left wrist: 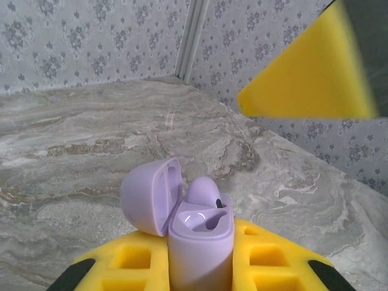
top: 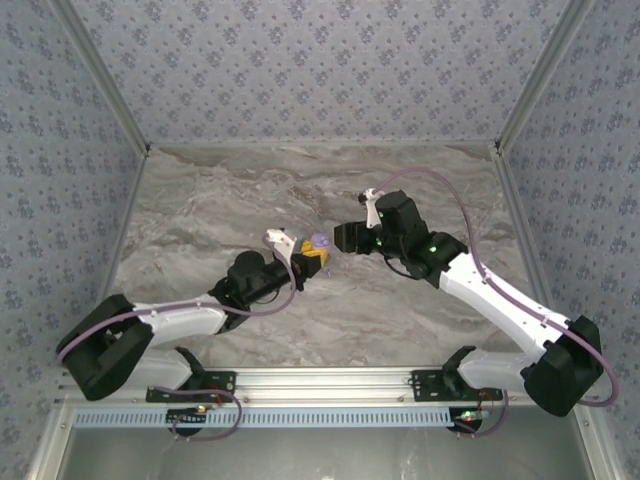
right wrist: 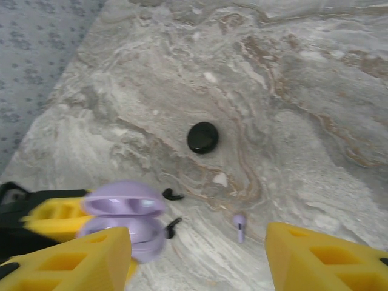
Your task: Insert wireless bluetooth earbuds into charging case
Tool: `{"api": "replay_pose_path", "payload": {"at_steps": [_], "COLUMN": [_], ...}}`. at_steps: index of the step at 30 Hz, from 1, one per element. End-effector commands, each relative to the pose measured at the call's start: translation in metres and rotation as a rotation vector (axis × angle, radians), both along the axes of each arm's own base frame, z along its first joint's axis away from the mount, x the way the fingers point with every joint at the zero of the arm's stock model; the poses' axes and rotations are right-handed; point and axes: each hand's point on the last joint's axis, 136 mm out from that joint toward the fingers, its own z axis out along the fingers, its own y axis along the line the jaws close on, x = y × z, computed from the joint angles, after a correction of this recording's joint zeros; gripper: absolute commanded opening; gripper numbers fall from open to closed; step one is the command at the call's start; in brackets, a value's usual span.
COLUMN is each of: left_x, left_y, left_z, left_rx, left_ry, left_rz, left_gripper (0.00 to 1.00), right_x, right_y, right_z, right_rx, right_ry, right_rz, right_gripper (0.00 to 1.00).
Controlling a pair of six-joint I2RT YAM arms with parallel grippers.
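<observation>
My left gripper (left wrist: 200, 270) is shut on a lilac charging case (left wrist: 200, 242) and holds it upright with its lid (left wrist: 150, 197) swung open. One lilac earbud (left wrist: 204, 193) sits in the case's far socket, and the near socket is empty. In the top view the lilac case (top: 318, 242) sits between the two grippers. My right gripper (right wrist: 197, 260) hovers open beside it, with nothing between its yellow fingers (right wrist: 327, 257). A second lilac earbud (right wrist: 239, 226) lies on the table. The black charging case (right wrist: 203, 137) lies shut on the table, with two black earbuds (right wrist: 171, 194) (right wrist: 172, 227) near it.
The marble tabletop (top: 220, 200) is walled by patterned panels on three sides. In the left wrist view one of the right gripper's yellow fingers (left wrist: 309, 73) hangs at the upper right, above and beyond the held case.
</observation>
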Motion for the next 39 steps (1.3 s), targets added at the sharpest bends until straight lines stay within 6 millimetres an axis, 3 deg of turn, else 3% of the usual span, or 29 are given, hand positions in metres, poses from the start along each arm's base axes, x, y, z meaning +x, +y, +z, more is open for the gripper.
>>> {"api": "replay_pose_path", "payload": {"at_steps": [1, 5, 11, 19, 26, 39], "left_x": [-0.007, -0.015, -0.026, -0.036, -0.037, -0.039], "left_y": [0.004, 0.017, 0.034, 0.050, 0.057, 0.060], "left_z": [0.013, 0.019, 0.029, 0.038, 0.039, 0.041], "left_rx": [0.031, 0.056, 0.090, 0.104, 0.109, 0.093], "left_ry": [-0.027, -0.029, -0.022, -0.020, -0.007, 0.000], "left_rz": [-0.008, 0.008, 0.020, 0.045, 0.064, 0.068], "left_gripper": [0.16, 0.16, 0.16, 0.17, 0.16, 0.17], "right_x": [0.004, 0.001, -0.006, -0.004, -0.002, 0.007], "right_y": [-0.024, -0.031, -0.022, 0.006, 0.030, 0.049], "right_z": [-0.016, -0.042, -0.080, -0.122, -0.156, -0.191], "right_rx": [-0.099, -0.123, -0.142, -0.119, -0.174, -0.308], "right_ry": [0.018, 0.082, 0.167, 0.273, 0.345, 0.378], "right_rz": [-0.069, -0.061, 0.015, 0.109, 0.165, 0.167], "right_gripper": [0.62, 0.61, 0.55, 0.44, 0.41, 0.34]}}
